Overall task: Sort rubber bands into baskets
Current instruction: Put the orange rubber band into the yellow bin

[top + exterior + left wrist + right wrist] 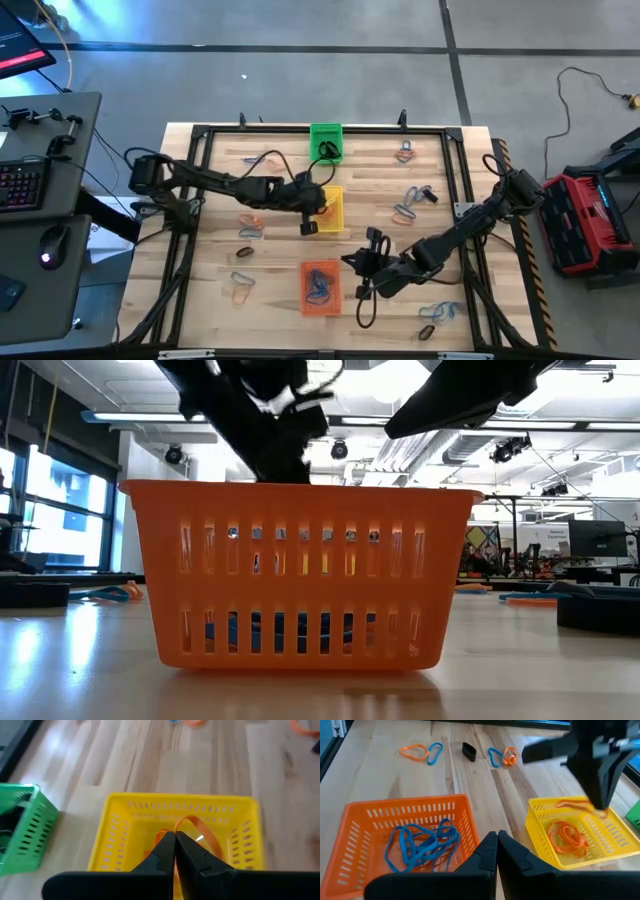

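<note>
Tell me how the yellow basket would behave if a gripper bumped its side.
The yellow basket would probably slide, not resist: its walls are thin slotted plastic and it holds only a few orange rubber bands, so it looks light. It is low and wide, so tipping seems unlikely. The left gripper, shut on an orange band over it, could nudge it.

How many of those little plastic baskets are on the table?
3, in a line down the table's middle: the green plastic basket at the far edge, the yellow plastic basket in the centre, and the orange plastic basket nearest the front.
</note>
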